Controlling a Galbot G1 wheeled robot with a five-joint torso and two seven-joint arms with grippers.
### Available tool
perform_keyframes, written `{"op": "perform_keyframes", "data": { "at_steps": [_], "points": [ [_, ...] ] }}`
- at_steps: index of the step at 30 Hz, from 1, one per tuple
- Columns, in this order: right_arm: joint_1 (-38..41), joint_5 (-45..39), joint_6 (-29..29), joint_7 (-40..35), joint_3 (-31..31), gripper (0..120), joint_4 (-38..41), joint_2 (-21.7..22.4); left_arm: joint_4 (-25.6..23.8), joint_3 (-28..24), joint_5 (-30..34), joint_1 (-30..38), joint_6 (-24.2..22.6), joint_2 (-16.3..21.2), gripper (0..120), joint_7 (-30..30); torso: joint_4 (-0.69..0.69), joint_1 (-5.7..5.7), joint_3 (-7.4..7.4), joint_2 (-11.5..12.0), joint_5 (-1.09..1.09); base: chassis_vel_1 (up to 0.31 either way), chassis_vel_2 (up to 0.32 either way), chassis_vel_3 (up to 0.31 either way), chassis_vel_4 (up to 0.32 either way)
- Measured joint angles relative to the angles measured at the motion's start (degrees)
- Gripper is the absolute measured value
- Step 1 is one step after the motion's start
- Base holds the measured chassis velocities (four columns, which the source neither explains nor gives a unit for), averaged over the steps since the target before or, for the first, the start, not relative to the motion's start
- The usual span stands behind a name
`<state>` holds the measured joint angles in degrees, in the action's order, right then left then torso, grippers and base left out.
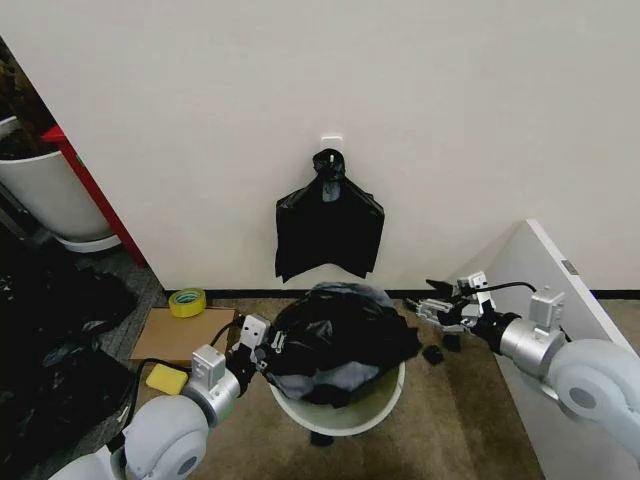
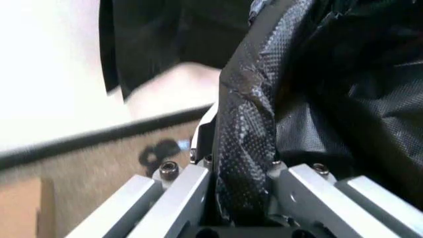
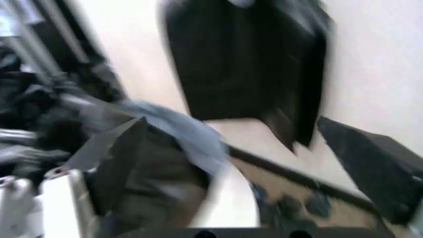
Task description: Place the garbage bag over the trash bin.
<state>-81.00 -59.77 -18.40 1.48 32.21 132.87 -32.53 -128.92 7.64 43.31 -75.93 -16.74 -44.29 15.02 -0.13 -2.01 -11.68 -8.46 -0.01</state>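
The cream-white trash bin (image 1: 345,412) stands on the carpet just in front of me. The glossy black garbage bag (image 1: 340,332) lies bunched over its mouth and leaves the near rim bare. My left gripper (image 1: 262,346) is at the bin's left rim. In the left wrist view this gripper (image 2: 241,166) is shut on a fold of the garbage bag (image 2: 317,99). My right gripper (image 1: 437,301) hovers to the right of the bin, a little apart from the bag. In the right wrist view it (image 3: 231,124) is open, its dark fingers (image 3: 116,156) wide apart with nothing held, over the bin's white rim (image 3: 231,201).
A flat black bundle (image 1: 329,225) hangs from a wall hook behind the bin. Left of the bin lie cardboard (image 1: 180,335), a tape roll (image 1: 187,302) and a yellow sponge (image 1: 166,378). A white tub (image 1: 50,190) and heaped dark bags (image 1: 50,330) stand farther left. A white panel (image 1: 560,320) stands at the right.
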Motion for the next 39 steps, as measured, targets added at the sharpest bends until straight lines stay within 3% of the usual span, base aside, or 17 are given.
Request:
{"op": "perform_keyframes", "data": {
  "at_steps": [6, 14, 24, 25, 28, 39],
  "points": [
    [-7.08, 8.76, 5.62, 10.12, 1.63, 100, 7.38, -0.16, 0.85, 0.06, 4.77, 1.67, -2.55, -0.33, 0, 1.46, -0.04, 0.00, 0.00, 0.00, 0.00, 0.000, 0.000, 0.000, 0.000],
    [-11.45, 26.02, 13.09, 24.20, 0.69, 100, 6.18, 1.92, 1.59, 0.01, 5.23, 2.25, -3.47, 0.41, 0, 0.32, -0.02, 0.00, 0.00, 0.00, 0.02, 0.000, 0.000, 0.000, 0.000],
    [-8.74, 32.04, 14.88, 28.16, -2.56, 99, 4.61, 3.92, 0.78, 0.00, 4.69, 1.91, -3.58, 0.56, 0, -0.23, -0.01, 0.00, 0.00, 0.00, 0.02, 0.000, 0.000, 0.000, 0.000],
    [-8.40, 34.06, 14.76, 27.88, -3.88, 89, 3.92, 4.25, 0.51, -0.02, 4.39, 1.79, -3.62, 0.64, 0, -0.41, -0.02, 0.00, 0.00, 0.00, 0.02, 0.000, 0.000, 0.000, 0.000],
    [-8.36, 34.56, 14.66, 27.45, -4.38, 83, 3.77, 4.28, 0.45, -0.03, 4.26, 1.73, -3.63, 0.69, 0, -0.43, -0.02, 0.00, 0.00, 0.00, 0.01, 0.000, 0.000, 0.000, 0.000],
    [-8.12, 38.57, 12.94, 23.44, -7.44, 39, 3.13, 4.14, -0.02, -0.49, 3.59, 1.01, -3.81, 0.61, 0, -0.23, -0.02, 0.00, 0.00, 0.00, 0.01, 0.000, 0.000, 0.000, 0.000]
  ]
}}
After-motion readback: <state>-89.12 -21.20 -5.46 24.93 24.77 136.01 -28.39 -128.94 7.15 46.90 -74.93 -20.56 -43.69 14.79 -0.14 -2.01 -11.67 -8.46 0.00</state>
